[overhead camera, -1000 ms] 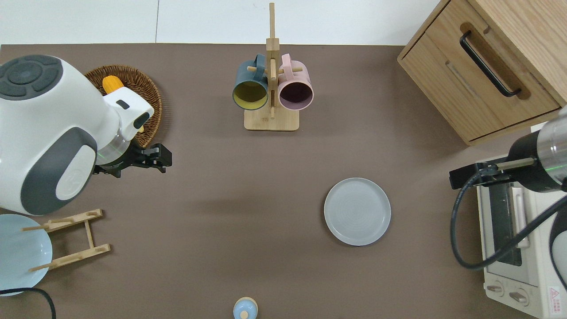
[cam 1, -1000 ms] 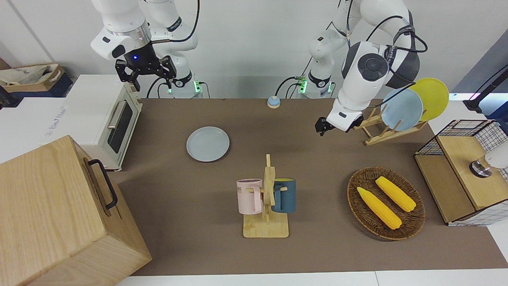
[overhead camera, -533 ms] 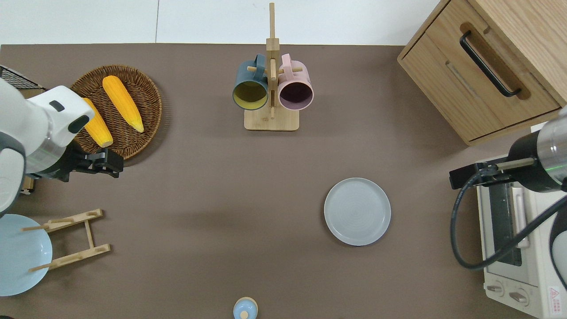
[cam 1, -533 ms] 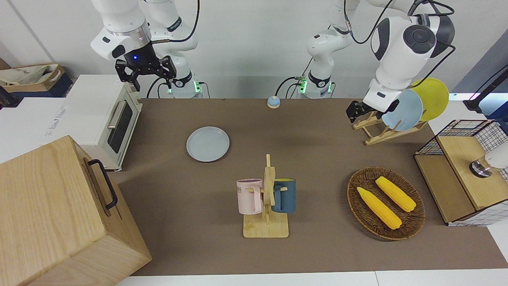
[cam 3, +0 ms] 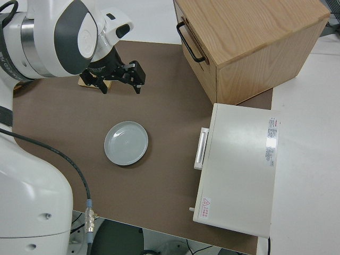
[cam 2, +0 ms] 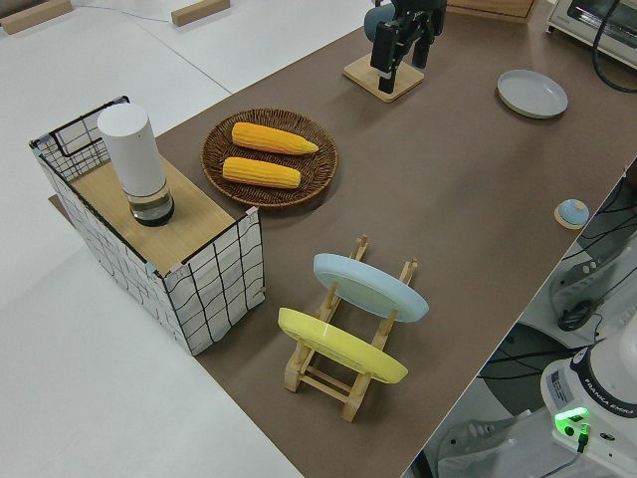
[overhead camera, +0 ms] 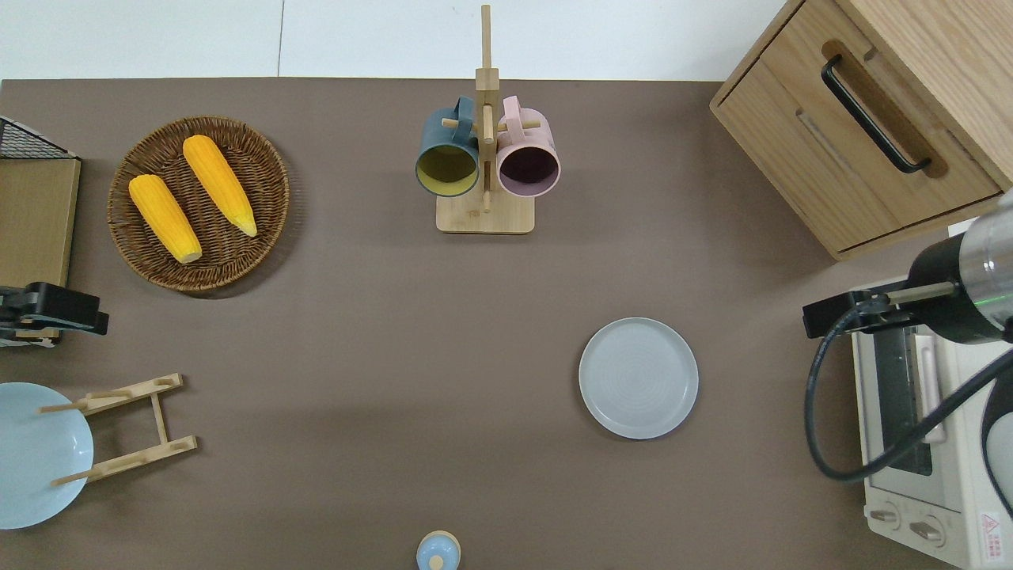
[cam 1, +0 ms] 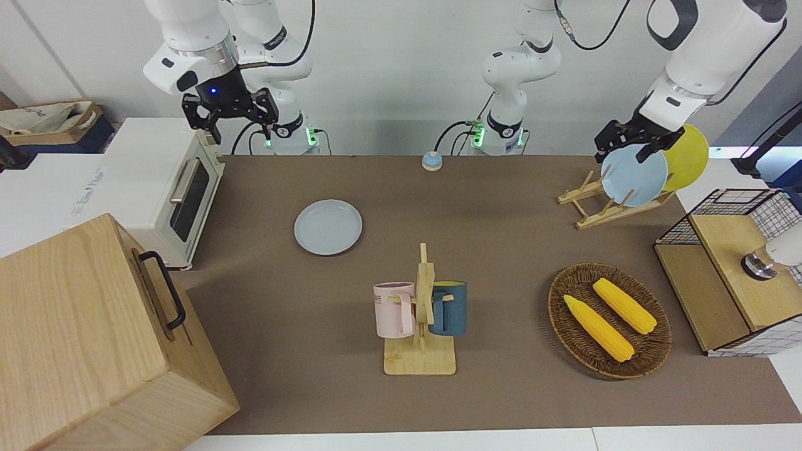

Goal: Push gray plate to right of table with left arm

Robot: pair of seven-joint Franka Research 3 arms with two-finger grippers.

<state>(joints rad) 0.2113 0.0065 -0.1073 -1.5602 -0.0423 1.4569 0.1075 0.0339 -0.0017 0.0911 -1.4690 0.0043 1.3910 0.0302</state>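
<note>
Overhead view: left claw [overhead camera: 55, 309] up at the left arm's end of the surface [overhead camera: 380, 332], fingers apart, holding nothing. Gray plate [overhead camera: 638, 378] lies flat, well apart from it, toward the right arm's end. Right arm parked. Push looks done or unstarted; next would be crossing to the plate's rim.

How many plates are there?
3. The gray plate lies flat on the table, toward the right arm's end. The blue plate and the yellow plate stand in the wooden rack at the left arm's end.
</note>
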